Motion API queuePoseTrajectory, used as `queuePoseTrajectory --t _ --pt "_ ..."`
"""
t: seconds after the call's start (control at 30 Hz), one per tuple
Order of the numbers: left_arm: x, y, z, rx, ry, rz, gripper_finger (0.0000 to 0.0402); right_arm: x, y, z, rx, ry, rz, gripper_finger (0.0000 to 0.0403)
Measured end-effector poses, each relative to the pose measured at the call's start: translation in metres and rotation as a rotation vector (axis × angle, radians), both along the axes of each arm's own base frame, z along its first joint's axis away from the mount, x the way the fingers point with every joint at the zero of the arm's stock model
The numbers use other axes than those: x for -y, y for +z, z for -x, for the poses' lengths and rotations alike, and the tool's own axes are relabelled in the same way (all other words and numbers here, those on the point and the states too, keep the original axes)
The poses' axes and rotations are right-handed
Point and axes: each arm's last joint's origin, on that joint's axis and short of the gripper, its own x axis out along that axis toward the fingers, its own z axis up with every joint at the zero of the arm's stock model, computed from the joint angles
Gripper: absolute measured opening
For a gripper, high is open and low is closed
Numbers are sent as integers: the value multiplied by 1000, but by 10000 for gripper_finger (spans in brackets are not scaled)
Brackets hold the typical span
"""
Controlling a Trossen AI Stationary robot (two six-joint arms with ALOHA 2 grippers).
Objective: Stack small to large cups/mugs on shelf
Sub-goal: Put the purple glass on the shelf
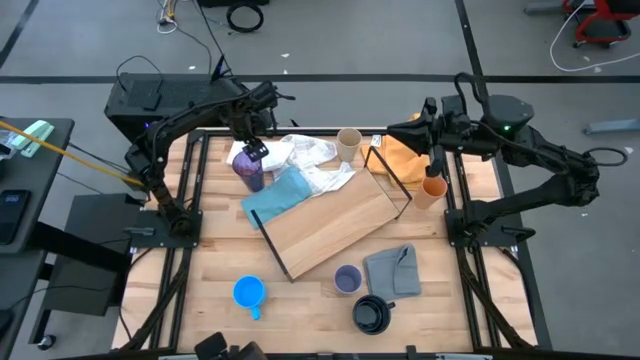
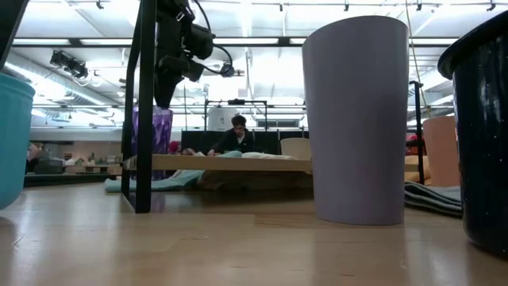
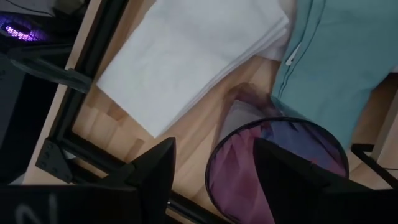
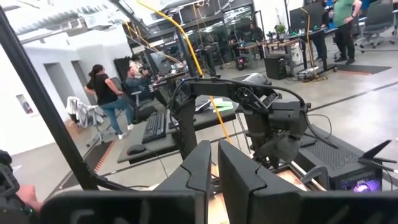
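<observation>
Purple tumbler (image 1: 249, 172) stands near the worktop's far-left corner, beside the shelf (image 1: 330, 226). My left hand (image 1: 254, 149) hovers released above it: pick-up pending, descent required. Right hand (image 1: 428, 122) nearly clenched, empty.

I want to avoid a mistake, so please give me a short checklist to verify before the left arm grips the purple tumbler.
1. Left gripper open: ok.
2. Fingers hover above the rim of the purple tumbler, one outside, one over the inside: ok.
3. Tumbler upright: ok.
4. White cloth and teal cloth clear of the fingers: ok.
5. Shelf top free for a cup: ok.
6. Right gripper out of the way, near the beige cup, nearly shut, holding nothing visible: ok.
</observation>
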Motion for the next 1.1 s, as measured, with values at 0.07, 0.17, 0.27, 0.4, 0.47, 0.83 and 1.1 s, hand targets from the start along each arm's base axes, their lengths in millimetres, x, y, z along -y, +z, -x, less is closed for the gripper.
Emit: queuePoseTrajectory --t 0.07,0.17,0.27,0.4,0.47,0.83,1.1 --pt "0 0 0 0 -7 0 220 0 0 0 6 -4 -13 38" --pt "0 0 0 -1 -16 0 218 1 1 0 10 -18 -25 38" --pt "0 0 0 0 -24 0 219 1 1 0 12 -18 -39 38" --pt "0 0 0 3 -25 -3 224 1 1 0 15 -47 -53 38" --pt "-1 0 -1 7 -25 -7 223 2 1 0 16 -57 -61 38" --pt "-2 1 -4 50 -41 -13 224 3 1 1 19 -92 -76 38" --pt "-3 1 -5 59 -60 -15 218 3 1 1 20 -96 -80 38"
